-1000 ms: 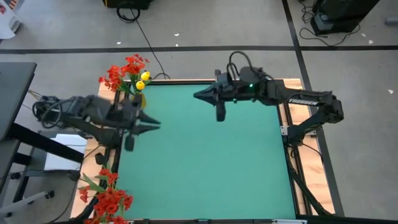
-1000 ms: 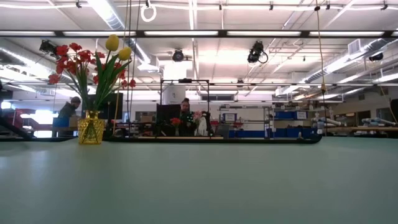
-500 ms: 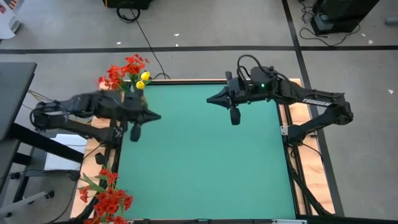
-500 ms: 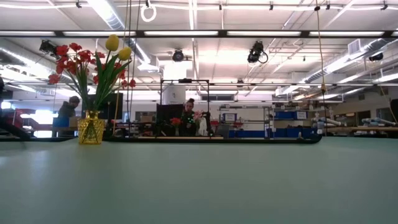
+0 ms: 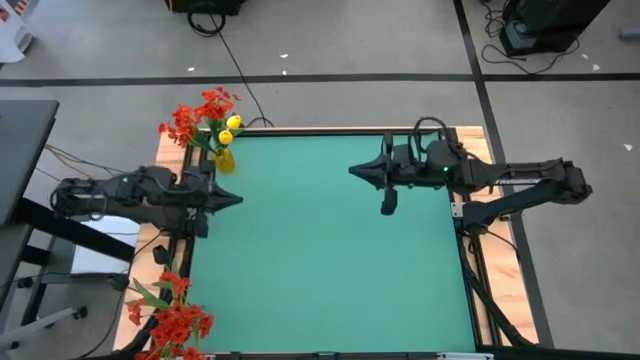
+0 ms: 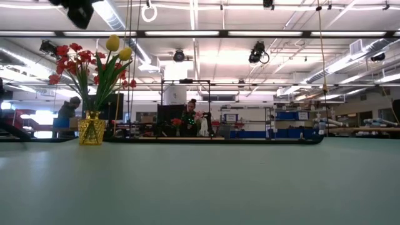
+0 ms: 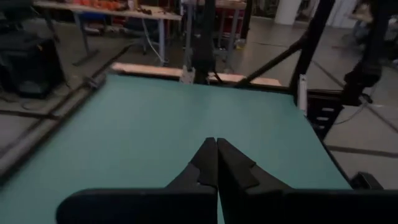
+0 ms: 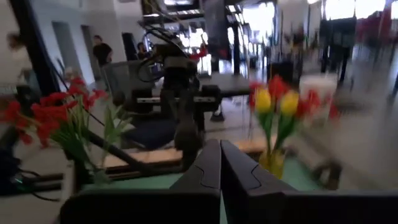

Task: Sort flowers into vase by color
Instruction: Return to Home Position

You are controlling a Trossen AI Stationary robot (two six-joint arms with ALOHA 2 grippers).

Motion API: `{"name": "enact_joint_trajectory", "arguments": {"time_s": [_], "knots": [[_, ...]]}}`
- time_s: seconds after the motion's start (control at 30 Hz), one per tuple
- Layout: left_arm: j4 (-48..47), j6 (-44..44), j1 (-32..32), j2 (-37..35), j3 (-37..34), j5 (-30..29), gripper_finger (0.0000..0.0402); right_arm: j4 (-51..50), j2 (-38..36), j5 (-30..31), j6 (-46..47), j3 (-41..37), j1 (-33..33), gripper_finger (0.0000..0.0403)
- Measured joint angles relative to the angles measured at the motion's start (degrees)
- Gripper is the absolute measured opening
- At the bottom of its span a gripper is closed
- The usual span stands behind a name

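The small yellow vase (image 5: 224,161) stands on its base at the table's far left corner, also in the low view (image 6: 92,131) and the right wrist view (image 8: 273,163). It holds red sprays (image 5: 200,112) and two yellow tulips (image 5: 230,127), their stems stuck in its mouth. A second bunch of red flowers (image 5: 176,318) stands off the table's near left corner, seen again in the right wrist view (image 8: 55,117). My left gripper (image 5: 238,200) is shut over the table's left edge, near of the vase. My right gripper (image 5: 352,170) is shut over the far right part of the table.
The green table top (image 5: 330,260) lies bare between the two arms. A dark arm part (image 6: 78,9) shows at the low view's top left, above the flowers. Wooden table borders and frame bars run along the left and right edges. People stand in the room far behind.
Both arms have drawn back from the table's middle. The left gripper has moved toward the table's left edge. The right gripper has moved toward the right edge and slightly nearer. The vase and flowers have stayed put.
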Motion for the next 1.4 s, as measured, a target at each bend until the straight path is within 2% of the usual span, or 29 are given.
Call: {"name": "enact_joint_trajectory", "arguments": {"time_s": [0.1, 0.23, 0.3, 0.47, 0.67, 0.87, 0.97, 1.1, 1.23, 1.4], "knots": [[4.8, -2.3, 0.0, -2.9, -7.3, 1.5, 0.0003, 1.8, -0.9, -0.1, 7.9, -5.2, -0.1, 0.0005], [14.1, -2.6, 0.0, -3.3, -14.4, 2.0, 0.0006, 9.7, -1.0, 4.0, 4.8, -12.7, 2.2, 0.0002], [15.5, -2.8, 0.0, -2.8, -16.8, 1.8, 0.0006, 13.5, -1.0, 7.4, 4.9, -16.0, 3.4, 0.0002], [17.3, -2.9, 0.0, -2.8, -21.4, 1.1, 0.0007, 17.0, -2.1, 6.4, 4.6, -20.4, 4.9, 0.0002], [19.5, -2.4, 0.0, -6.9, -23.5, 0.7, 0.0008, 16.8, -8.5, 7.8, 0.5, -24.7, 3.6, 0.0001], [18.4, -1.0, 0.0, -12.7, -23.5, -0.2, 0.0008, 14.0, -18.3, -1.3, 3.9, -30.1, -2.6, 0.0], [18.3, -1.1, 0.0, -14.8, -24.3, 0.7, 0.0008, 8.1, -22.4, -5.1, 6.0, -31.0, -4.9, 0.0], [17.7, -4.2, 0.0, -17.0, -27.6, 2.2, 0.0009, -0.5, -26.4, -4.5, 4.5, -31.1, -5.4, 0.0], [18.0, -5.7, 0.0, -18.3, -29.1, 2.2, 0.0009, -3.8, -28.9, -4.5, 3.6, -31.2, -4.8, 0.0], [18.2, -5.4, 0.0, -19.8, -29.1, 1.9, 0.0006, -0.1, -33.4, -4.5, 4.0, -35.1, -3.1, 0.0]]}}
